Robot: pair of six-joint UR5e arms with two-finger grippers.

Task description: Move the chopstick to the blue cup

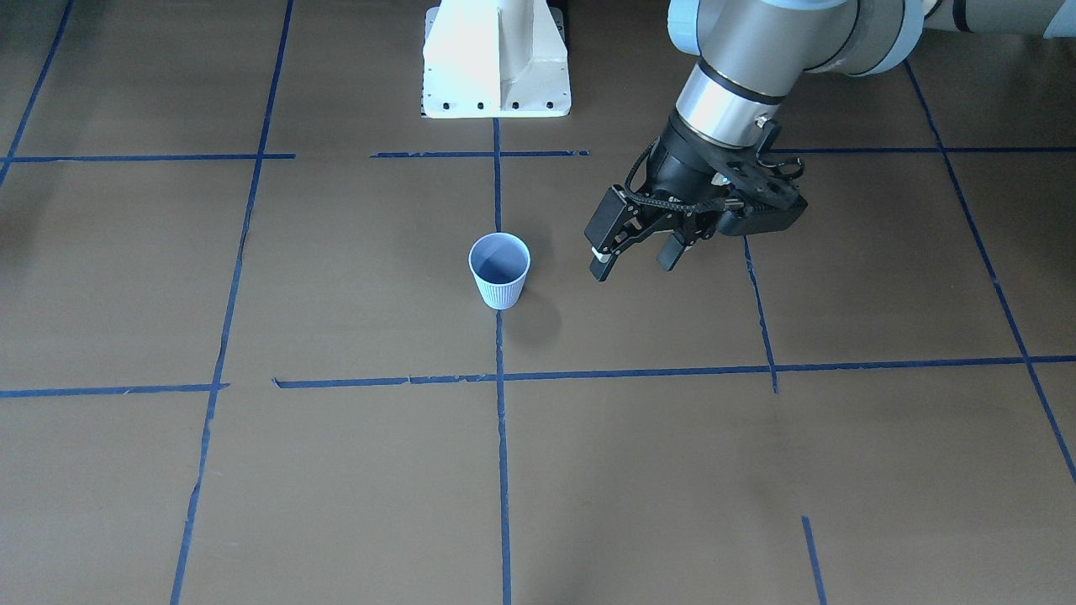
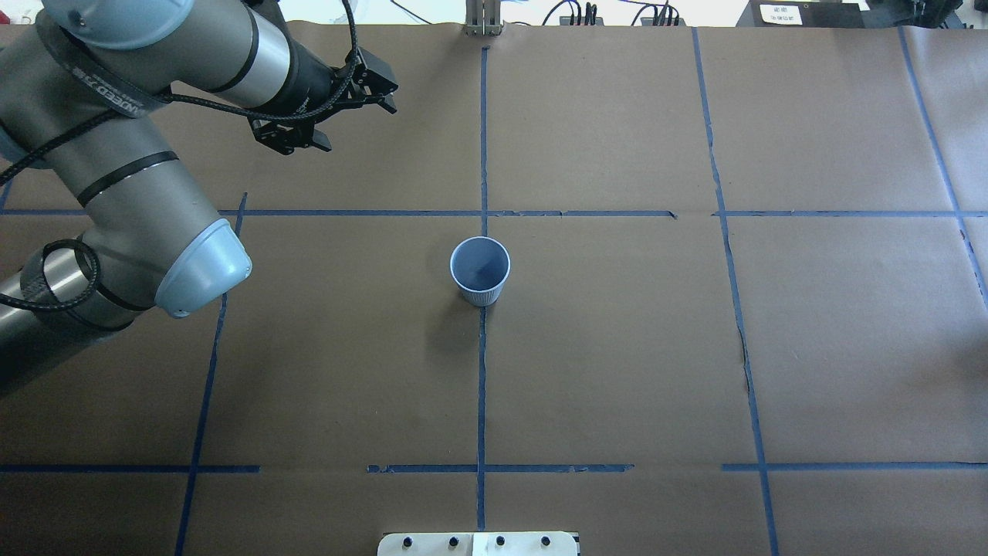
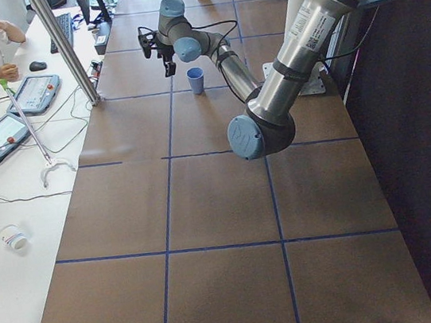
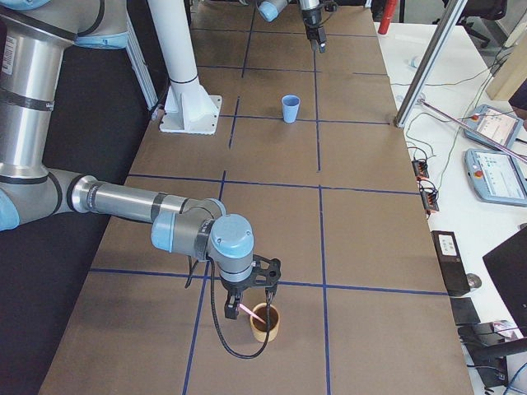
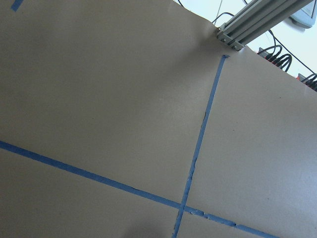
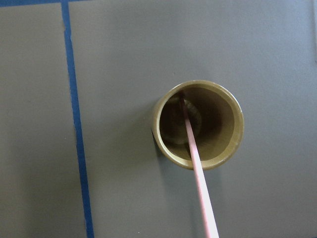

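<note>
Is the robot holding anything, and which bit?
Left gripper: open, empty. Right gripper hangs at the chopstick's top end, above the brown cup; it is open, not gripping.

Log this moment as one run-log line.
chopstick: leaning in brown cup | blue cup: upright, empty | left hand: open, empty | right hand: over brown cup, open, not gripping

you get even, bright light from above on the brown counter (image 2: pixel 617 347); the blue cup (image 1: pixel 500 270) casts only a soft shadow beside it. the left arm (image 2: pixel 139 193) shows pale glare on its metal sleeve in the overhead view. your left wrist view blows out to white at its top right corner. the right wrist view looks greyer, and the chopstick (image 6: pixel 199 178) softens toward the bottom edge.
</note>
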